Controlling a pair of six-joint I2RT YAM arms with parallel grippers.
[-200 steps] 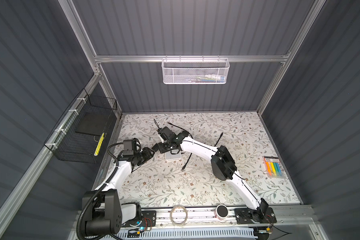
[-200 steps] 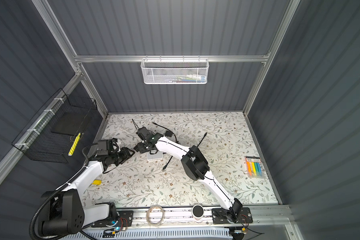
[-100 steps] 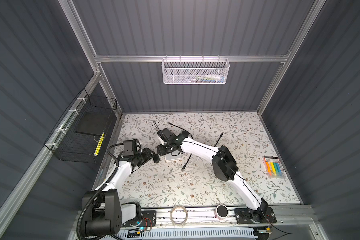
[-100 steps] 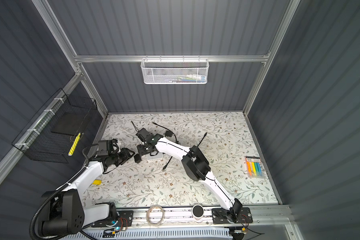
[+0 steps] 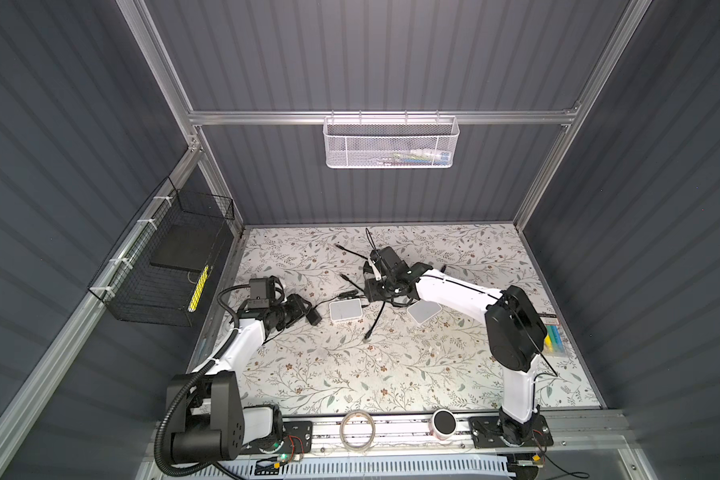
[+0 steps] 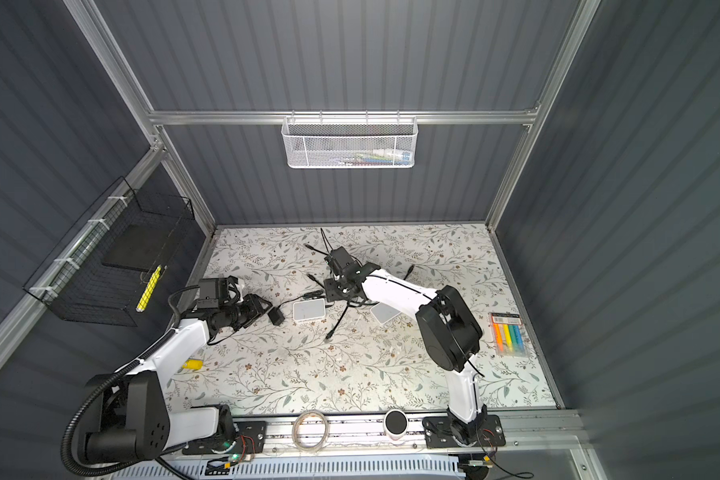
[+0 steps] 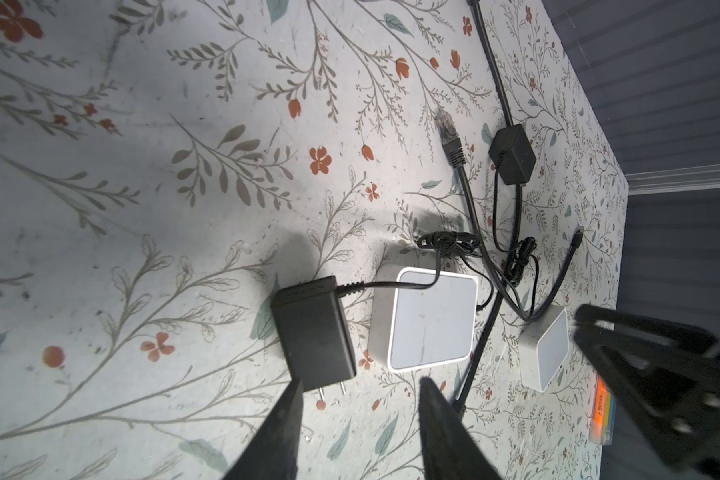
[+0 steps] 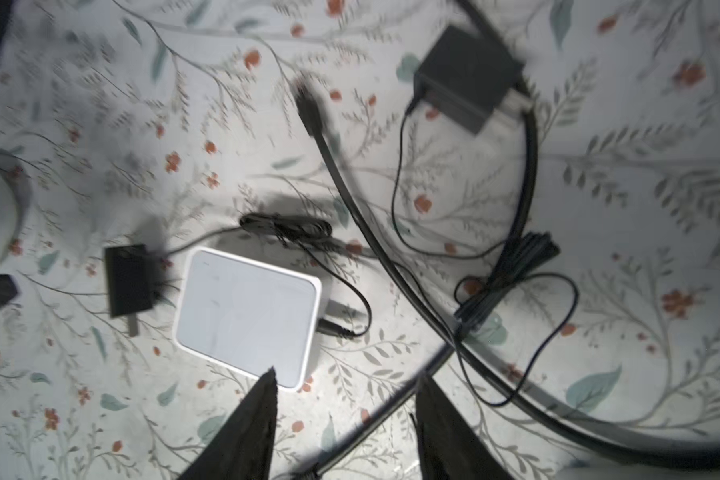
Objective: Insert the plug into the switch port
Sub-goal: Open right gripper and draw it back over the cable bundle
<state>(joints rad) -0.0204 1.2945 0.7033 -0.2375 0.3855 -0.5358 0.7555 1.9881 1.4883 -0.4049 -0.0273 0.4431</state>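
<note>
We look down on a flower-patterned table (image 5: 350, 374). A white, box-shaped switch (image 5: 346, 310) lies flat near its middle. In the right wrist view, a small black plug (image 8: 335, 328) sits against the switch's side wall, and we cannot tell whether it is pushed fully in. The plug's thin cord (image 8: 366, 306) loops back to a tied bundle and runs on to a black power adapter (image 7: 312, 328). The adapter lies just beside the switch with its prongs bare. The left gripper (image 7: 360, 392) hovers near that adapter, its fingers apart and holding nothing. The right gripper (image 8: 346, 399) hangs over the opposite side of the switch, its fingers also apart and empty. A thick black cable (image 8: 385, 409) crosses the table beneath the gap between them. A second white box (image 5: 424, 311) lies near the switch, on the side away from the adapter. A pack of coloured markers (image 6: 508, 338) rests well apart from all this, by the table's right edge.
</note>
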